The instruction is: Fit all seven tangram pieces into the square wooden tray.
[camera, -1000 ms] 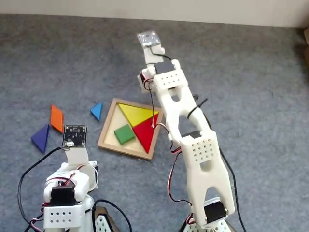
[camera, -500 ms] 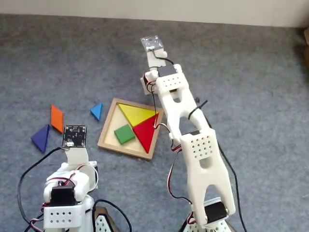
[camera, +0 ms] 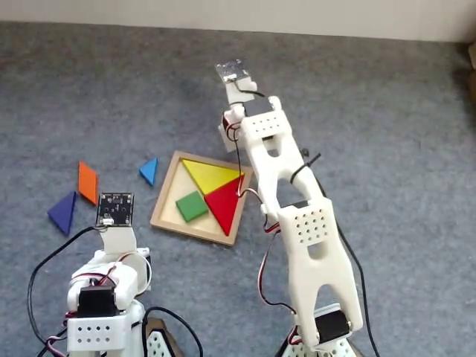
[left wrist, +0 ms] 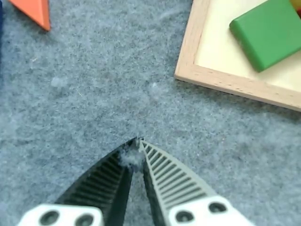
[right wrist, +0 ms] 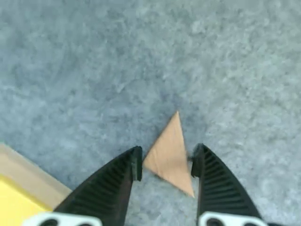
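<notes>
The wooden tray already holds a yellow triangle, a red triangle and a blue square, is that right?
Not quite. The square is green, not blue: the high view shows the green square lying in the wooden tray beside the red triangle, with the yellow triangle in there too. The rest of what you said holds.

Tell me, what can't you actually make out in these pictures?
Right wrist view: whether the open right gripper, straddling the tan triangle, touches it or hangs above it.
High view: that triangle, covered by the right arm.
Left wrist view: the orange piece and green square, both cut off by the picture's edge.
</notes>
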You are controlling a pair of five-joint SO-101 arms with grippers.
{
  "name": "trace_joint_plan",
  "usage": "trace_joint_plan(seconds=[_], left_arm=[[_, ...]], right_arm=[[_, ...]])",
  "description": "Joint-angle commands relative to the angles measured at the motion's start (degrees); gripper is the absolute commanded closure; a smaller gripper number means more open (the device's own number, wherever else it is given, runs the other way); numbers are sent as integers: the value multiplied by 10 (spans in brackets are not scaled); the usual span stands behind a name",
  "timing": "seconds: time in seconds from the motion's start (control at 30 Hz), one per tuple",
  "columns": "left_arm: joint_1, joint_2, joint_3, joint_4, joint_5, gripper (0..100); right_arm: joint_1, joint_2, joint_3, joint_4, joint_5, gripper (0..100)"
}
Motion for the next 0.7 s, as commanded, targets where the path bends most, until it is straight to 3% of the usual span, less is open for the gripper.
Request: trace_joint_plan(seconds=[0.0,0.2,0.5,0.67], left_arm=[[-7,-27,11,3,-3,995],[-7,-27,11,3,-3,995],[-7,-27,11,3,-3,995],[-7,-27,11,3,-3,995]], right_arm=[[13,-11,-10,36,29,829],[15,-11,-10,37,37,938],[14,-16,-15,44,69,947],[10,-57,-89,138,68,947]])
